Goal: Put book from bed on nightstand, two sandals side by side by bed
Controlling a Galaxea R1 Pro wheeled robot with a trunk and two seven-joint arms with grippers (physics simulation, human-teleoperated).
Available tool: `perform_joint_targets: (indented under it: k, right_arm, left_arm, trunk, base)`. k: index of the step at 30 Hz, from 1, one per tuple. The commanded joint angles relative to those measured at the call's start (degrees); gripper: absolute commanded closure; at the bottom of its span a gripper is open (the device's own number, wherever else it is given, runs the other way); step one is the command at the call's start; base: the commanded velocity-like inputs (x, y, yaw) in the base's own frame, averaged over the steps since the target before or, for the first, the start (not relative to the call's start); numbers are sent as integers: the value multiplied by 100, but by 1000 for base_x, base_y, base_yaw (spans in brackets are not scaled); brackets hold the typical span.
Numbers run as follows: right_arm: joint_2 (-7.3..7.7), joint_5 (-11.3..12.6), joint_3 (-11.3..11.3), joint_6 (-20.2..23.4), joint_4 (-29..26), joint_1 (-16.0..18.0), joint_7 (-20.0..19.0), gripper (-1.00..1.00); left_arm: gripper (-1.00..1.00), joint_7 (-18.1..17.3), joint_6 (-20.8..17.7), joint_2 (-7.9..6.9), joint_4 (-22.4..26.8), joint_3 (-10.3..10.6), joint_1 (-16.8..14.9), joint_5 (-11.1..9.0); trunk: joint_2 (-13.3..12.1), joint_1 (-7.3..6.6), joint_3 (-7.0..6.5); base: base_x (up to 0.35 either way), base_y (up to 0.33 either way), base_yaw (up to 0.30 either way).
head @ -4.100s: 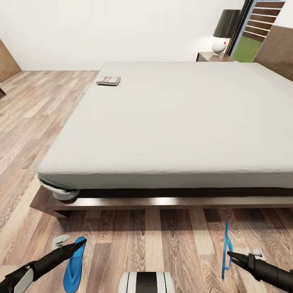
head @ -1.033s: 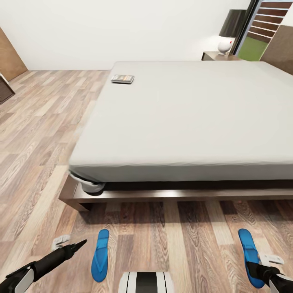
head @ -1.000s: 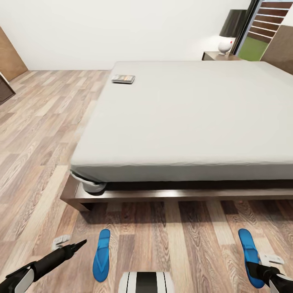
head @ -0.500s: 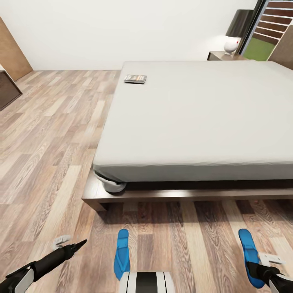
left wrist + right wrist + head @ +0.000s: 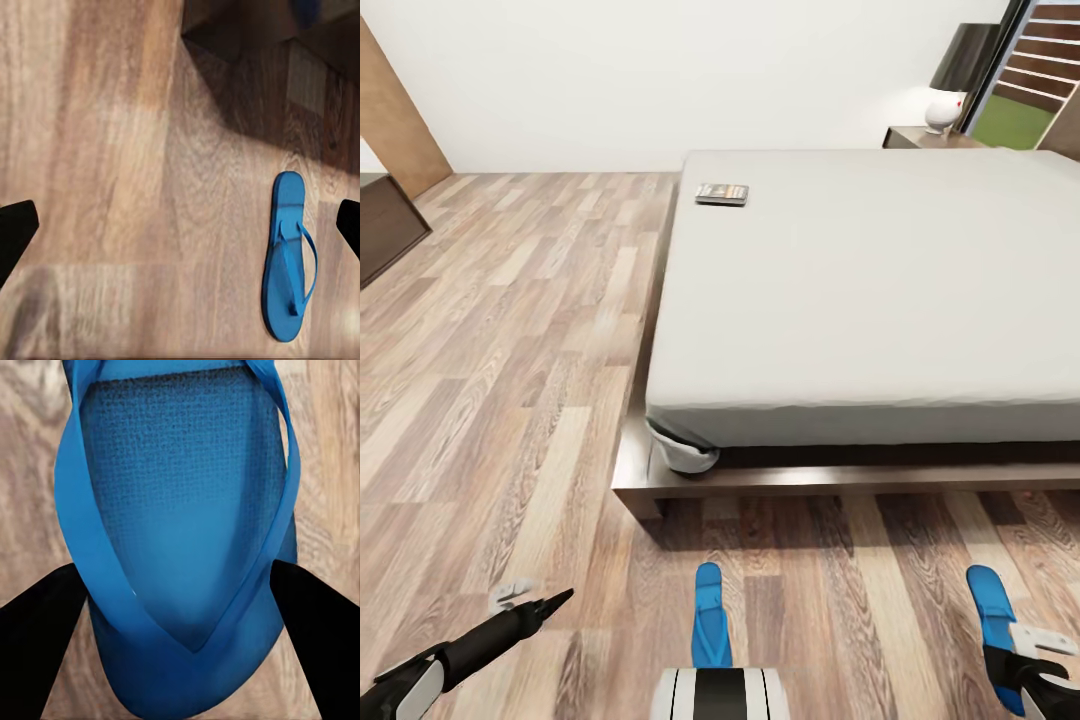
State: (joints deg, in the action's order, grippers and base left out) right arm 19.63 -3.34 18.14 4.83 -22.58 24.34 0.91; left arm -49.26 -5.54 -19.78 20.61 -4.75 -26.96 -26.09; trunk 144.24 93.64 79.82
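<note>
The bed [image 5: 880, 290], pale mattress on a dark frame, takes up the right side of the head view. The book [image 5: 721, 193] lies near the mattress's far left corner. A nightstand [image 5: 916, 137] stands beyond the bed at the wall. One blue sandal [image 5: 708, 625] [image 5: 288, 255] lies flat on the floor in front of the bed's near corner. My left gripper [image 5: 535, 598] [image 5: 180, 225] hangs open to the left of it, holding nothing. The other sandal [image 5: 990, 610] [image 5: 180, 510] sits between the fingers of my right gripper [image 5: 1015, 655] [image 5: 180, 652], low over the floor.
A white-based lamp [image 5: 945, 108] with a dark shade stands on the nightstand, beside a window [image 5: 1035, 90]. A dark low cabinet [image 5: 385, 225] and a wooden panel [image 5: 395, 110] are at the far left. Open plank floor [image 5: 510, 350] stretches left of the bed.
The camera has travelled left, so the bed, book and loose sandal have slid right in the picture. The held sandal stayed with my right gripper; four seconds ago it hung on edge.
</note>
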Motion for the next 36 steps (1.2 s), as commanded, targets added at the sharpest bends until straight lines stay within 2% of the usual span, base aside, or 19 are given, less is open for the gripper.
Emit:
perform_joint_targets:
  k: [1,36]
  right_arm:
    - [-3,-35,23,36,-15,0,36,100]
    - [3,-29,24,43,-12,0,33,100]
  left_arm:
    - [-100,-23,-60,1,-4,-8,-2,-44]
    - [-100,-15,-53,9,-4,-8,-2,-38]
  trunk:
    - [1,-1,3]
    - [1,-1,3]
  base:
    - [0,325,0]
    - [59,325,0]
